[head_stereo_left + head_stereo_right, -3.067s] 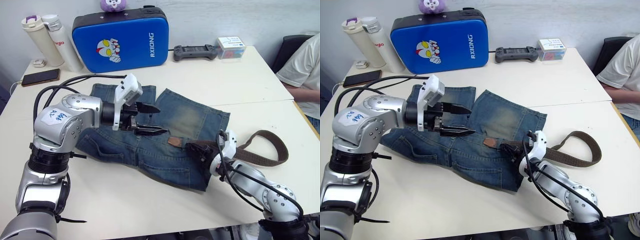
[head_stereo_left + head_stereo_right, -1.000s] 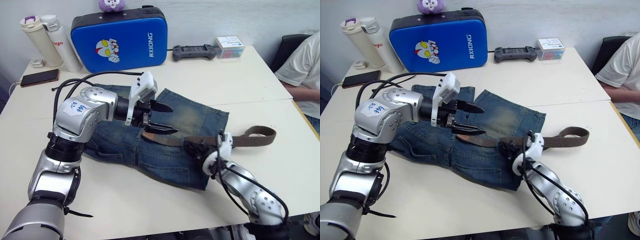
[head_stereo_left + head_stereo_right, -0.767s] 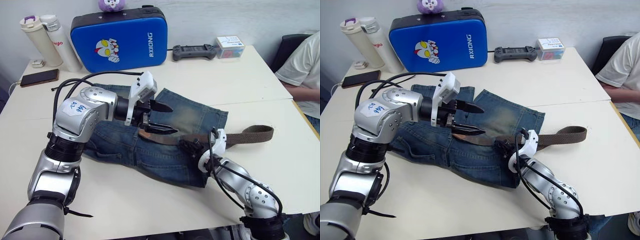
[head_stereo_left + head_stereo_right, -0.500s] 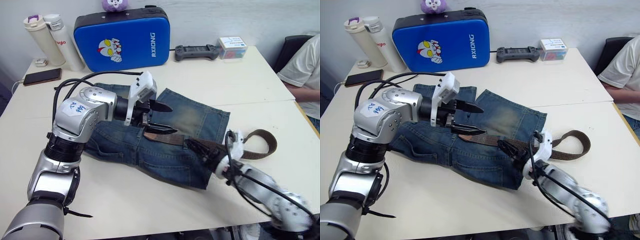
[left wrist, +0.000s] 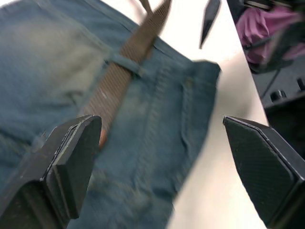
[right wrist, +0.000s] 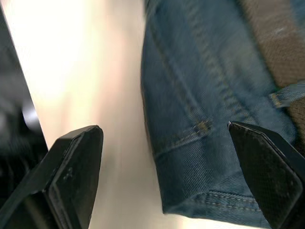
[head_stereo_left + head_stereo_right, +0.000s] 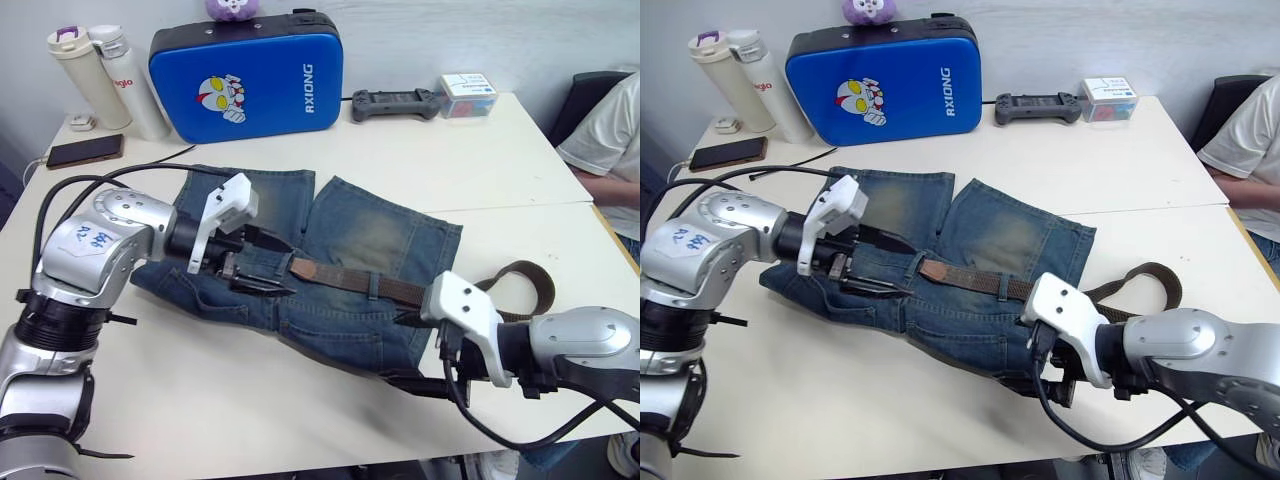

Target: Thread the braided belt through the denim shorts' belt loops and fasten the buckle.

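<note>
The denim shorts [image 7: 345, 235] lie flat in the middle of the table. The braided belt [image 7: 350, 280] lies along their waistband, passing under a belt loop [image 5: 125, 64]. Its tan end [image 7: 303, 267] points left and its free part curls on the table at the right [image 7: 520, 285]. My left gripper [image 7: 280, 268] is open, its tips just left of that tan end and holding nothing. My right gripper [image 7: 400, 350] is open at the shorts' near right corner [image 6: 200, 109], off the belt. The buckle is hidden.
A blue hard case [image 7: 245, 75] stands at the back, with two bottles [image 7: 95, 70] and a phone [image 7: 85, 152] to its left. A controller [image 7: 395, 103] and a small box [image 7: 467, 95] lie back right. A person [image 7: 610, 130] sits at the right edge.
My right gripper has come off the belt and moved toward the table's front, to the shorts' near corner. My left gripper has moved a little to the left, still open.
</note>
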Tool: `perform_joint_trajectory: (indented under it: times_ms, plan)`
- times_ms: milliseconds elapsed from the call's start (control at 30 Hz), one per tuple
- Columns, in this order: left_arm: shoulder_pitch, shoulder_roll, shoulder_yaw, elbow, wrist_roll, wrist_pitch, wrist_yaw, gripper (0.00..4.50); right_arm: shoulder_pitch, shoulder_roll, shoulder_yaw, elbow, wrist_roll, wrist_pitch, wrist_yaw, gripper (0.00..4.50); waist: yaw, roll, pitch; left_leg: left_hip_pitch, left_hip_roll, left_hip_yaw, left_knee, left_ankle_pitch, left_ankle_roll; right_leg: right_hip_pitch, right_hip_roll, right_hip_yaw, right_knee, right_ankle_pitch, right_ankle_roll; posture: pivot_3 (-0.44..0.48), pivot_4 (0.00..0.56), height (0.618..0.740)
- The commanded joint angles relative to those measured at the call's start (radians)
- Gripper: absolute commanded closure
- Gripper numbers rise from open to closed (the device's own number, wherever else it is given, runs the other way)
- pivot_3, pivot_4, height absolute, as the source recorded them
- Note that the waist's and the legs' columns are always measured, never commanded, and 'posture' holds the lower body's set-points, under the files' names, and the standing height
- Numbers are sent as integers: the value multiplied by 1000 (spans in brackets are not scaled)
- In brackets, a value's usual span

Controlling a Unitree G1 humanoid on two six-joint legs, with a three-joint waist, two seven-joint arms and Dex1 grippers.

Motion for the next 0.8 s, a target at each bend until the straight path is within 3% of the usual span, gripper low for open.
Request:
perform_joint_trajectory:
  times_ms: [33,67,167,267,300,467,633,800]
  plan:
    - [46,53,80,-91,-39,27,9,0,-77,32,362,39,-537,-166,208,54,10,0,0,0,0,0,0,0,0,0,0,0,0,0,0,0,150,740]
    - [54,55,88,-103,-48,37,16,0,-84,48,418,91,-630,-195,212,54,11,0,0,-1,0,0,1,0,0,0,0,0,0,0,0,0,150,740]
    - [66,63,100,-122,-57,49,20,0,-86,50,518,189,-814,-261,234,869,13,0,0,-1,0,0,1,0,0,0,0,0,0,0,0,0,150,740]
    - [64,67,101,-115,-55,48,20,0,-81,48,536,240,-927,-328,253,1768,16,0,0,-1,-1,0,2,0,0,-1,0,1,1,0,0,0,150,740]
    - [63,67,100,-113,-55,49,20,0,-76,50,534,263,-979,-365,255,2400,16,0,0,-1,-1,0,2,0,0,-1,0,0,1,0,0,0,150,740]
    - [44,47,80,-100,-55,39,18,0,31,-27,438,345,-1106,-637,356,4264,20,0,0,0,-1,0,5,-1,0,1,0,0,4,0,0,0,150,740]
    - [21,12,46,-65,-32,0,16,0,196,-139,259,635,-1181,-1020,410,4315,33,0,0,0,-2,0,7,-3,2,3,0,0,2,0,1,0,150,740]
    - [-9,-15,16,-39,-26,-28,-12,0,178,-129,215,1063,-1298,-1454,443,4315,35,0,0,0,-2,1,9,-3,3,6,0,0,-1,2,4,0,150,740]
